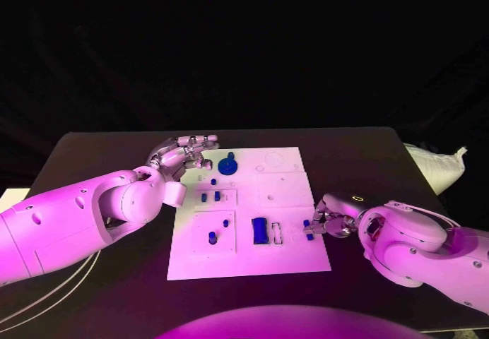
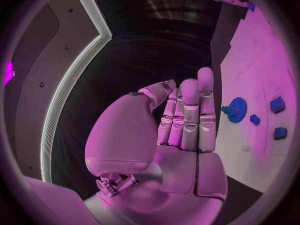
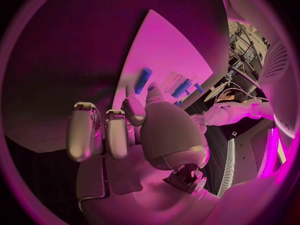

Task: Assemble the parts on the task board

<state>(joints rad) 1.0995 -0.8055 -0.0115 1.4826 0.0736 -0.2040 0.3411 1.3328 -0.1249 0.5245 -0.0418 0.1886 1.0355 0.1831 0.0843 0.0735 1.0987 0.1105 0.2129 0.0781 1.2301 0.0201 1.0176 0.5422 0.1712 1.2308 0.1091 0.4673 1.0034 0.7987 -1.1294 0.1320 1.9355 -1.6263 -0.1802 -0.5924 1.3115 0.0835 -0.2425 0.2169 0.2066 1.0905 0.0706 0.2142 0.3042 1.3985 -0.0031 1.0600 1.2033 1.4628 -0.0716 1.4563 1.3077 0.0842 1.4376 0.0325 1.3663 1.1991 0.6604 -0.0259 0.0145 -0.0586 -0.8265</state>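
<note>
On the black bench (image 1: pixel 102 148) the white task board (image 1: pixel 275 261) lies flat in the middle, its long side running away from the robot. The left arm (image 1: pixel 71 219) reaches in over the bench to the board's far-left corner, and the right arm (image 1: pixel 438 247) comes in low at the board's right edge.

The left hand (image 1: pixel 184 157) hovers at the board's far-left corner; in the left wrist view its fingers (image 2: pixel 189 115) stand straight and close together with nothing in them, just beside the blue gear (image 2: pixel 236 109). The right hand (image 1: pixel 331 219) sits at the board's right edge with its fingers curled inward. In the right wrist view its fingertips (image 3: pixel 134 110) meet just beside a blue peg (image 3: pixel 143 80) standing over the board; whether they actually pinch that peg I cannot tell.

Of the parts, the gear (image 1: pixel 228 166) sits near the board's far-left corner, close to the left fingertips. A long blue block (image 1: pixel 261 231) stands in the near half of the board, beside a pale slot. A small blue peg (image 1: pixel 308 228) stands at the right edge, touching or almost touching the right hand. Small blue pieces (image 1: pixel 216 195) lie in the framed patch left of centre, and another small piece (image 1: pixel 213 238) lies in the near-left frame.
</note>
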